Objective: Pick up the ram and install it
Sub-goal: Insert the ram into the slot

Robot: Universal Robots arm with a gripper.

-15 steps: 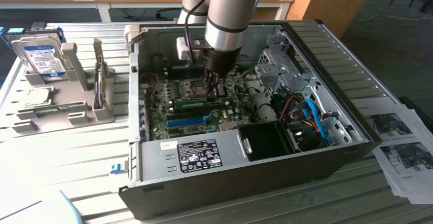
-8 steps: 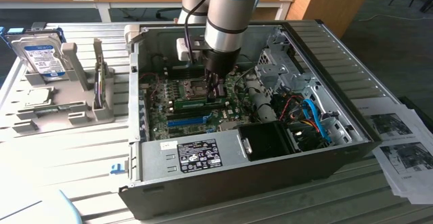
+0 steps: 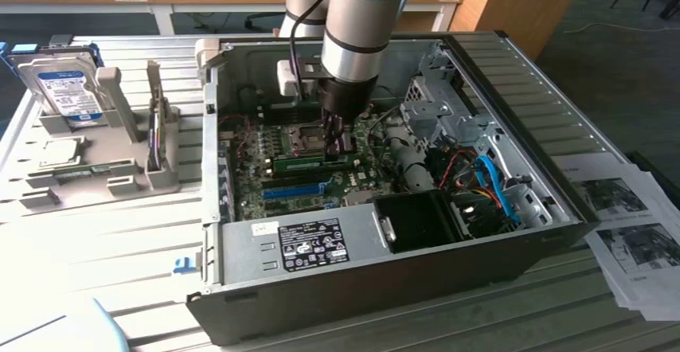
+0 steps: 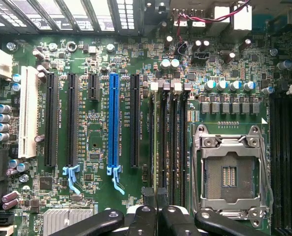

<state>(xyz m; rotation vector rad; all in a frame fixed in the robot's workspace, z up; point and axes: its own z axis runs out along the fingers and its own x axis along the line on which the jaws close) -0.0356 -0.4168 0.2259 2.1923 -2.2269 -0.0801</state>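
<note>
The ram [image 3: 301, 162] is a thin green stick standing on edge in a slot of the motherboard [image 3: 255, 197], inside the open computer case [image 3: 531, 232]. My gripper [image 3: 338, 151] reaches straight down into the case at the end of the ram towards the exterior view's right. Its dark fingers are pinched together there. In the wrist view the gripper [image 4: 155, 195] is shut over the row of black memory slots [image 4: 168, 142], between the blue slot [image 4: 113, 123] and the CPU socket [image 4: 229, 172]. The ram's thin edge runs away from between the fingertips.
A silver hard drive [image 3: 66, 89] stands in a grey holder [image 3: 127, 129] on the exterior view's left. Printed papers [image 3: 627, 232] lie to the right of the case. Inside are a labelled power supply [image 3: 308, 244], a drive cage [image 3: 441, 97] and coloured cables [image 3: 494, 185].
</note>
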